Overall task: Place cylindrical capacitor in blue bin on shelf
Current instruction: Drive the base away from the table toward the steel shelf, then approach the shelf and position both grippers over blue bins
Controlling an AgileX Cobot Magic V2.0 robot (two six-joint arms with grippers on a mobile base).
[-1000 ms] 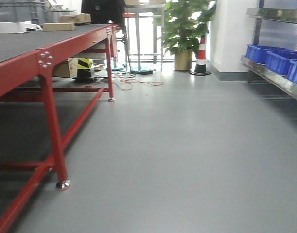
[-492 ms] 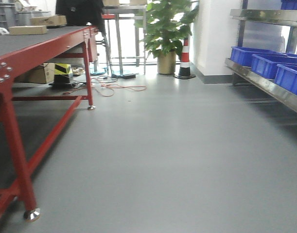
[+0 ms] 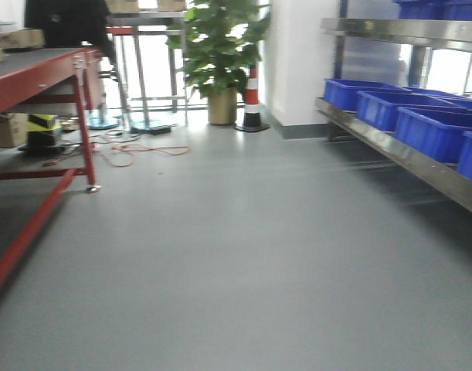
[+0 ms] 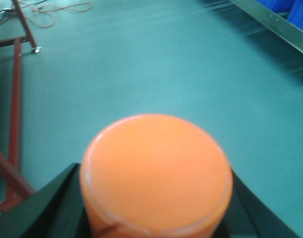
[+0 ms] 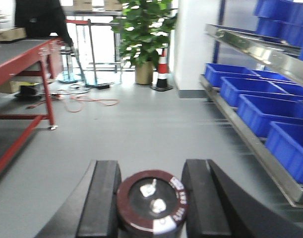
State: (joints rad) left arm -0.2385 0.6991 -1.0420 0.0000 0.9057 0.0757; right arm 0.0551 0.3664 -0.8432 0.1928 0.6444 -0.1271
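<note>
On a grey workshop floor, a stainless-steel shelf is seen along the right side, its lower rail lined with blue bins, while a red-framed surface is set opposite on the left. A potted plant and a striped traffic cone are stood side by side at the far wall. The left gripper is closed around an orange round-topped object, seen end-on. The cylindrical capacitor is clamped between the dark fingers of the right gripper, well apart from the bins, white numerals showing along its red edge.
</note>
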